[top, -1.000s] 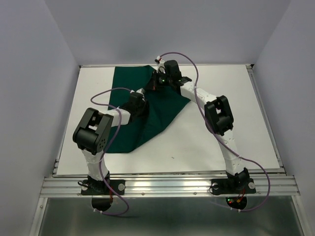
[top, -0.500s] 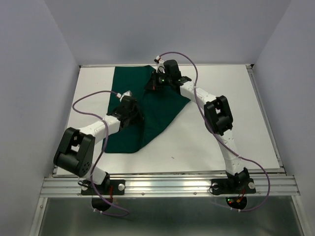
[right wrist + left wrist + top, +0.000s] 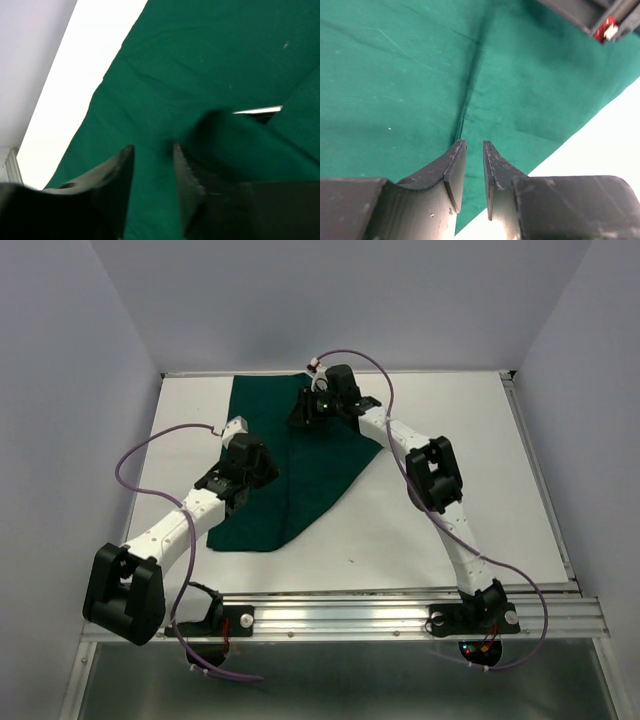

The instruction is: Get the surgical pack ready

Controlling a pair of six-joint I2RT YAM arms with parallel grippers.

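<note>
The dark green drape point(image 3: 300, 455) lies on the white table, its right part folded over along a diagonal crease point(image 3: 470, 85). My left gripper point(image 3: 258, 468) hovers over the drape's left half. Its jaws point(image 3: 473, 150) stand a narrow gap apart with nothing between them. My right gripper point(image 3: 303, 412) is over the drape's far part. Its jaws point(image 3: 152, 150) are a little apart over flat cloth, with a raised bulge of cloth point(image 3: 235, 135) beside the right finger. No steel tray, scissors, forceps or gauze packets are in view.
The white table top point(image 3: 450, 500) is bordered by a metal rail point(image 3: 350, 615) at the near edge and by pale walls on three sides. Purple cables loop from both arms. A tiny dark speck point(image 3: 350, 560) lies on the table near the front.
My left arm has swung out to the left and risen, and its gripper has moved left across the drape. My right gripper has shifted slightly left over the far part of the drape.
</note>
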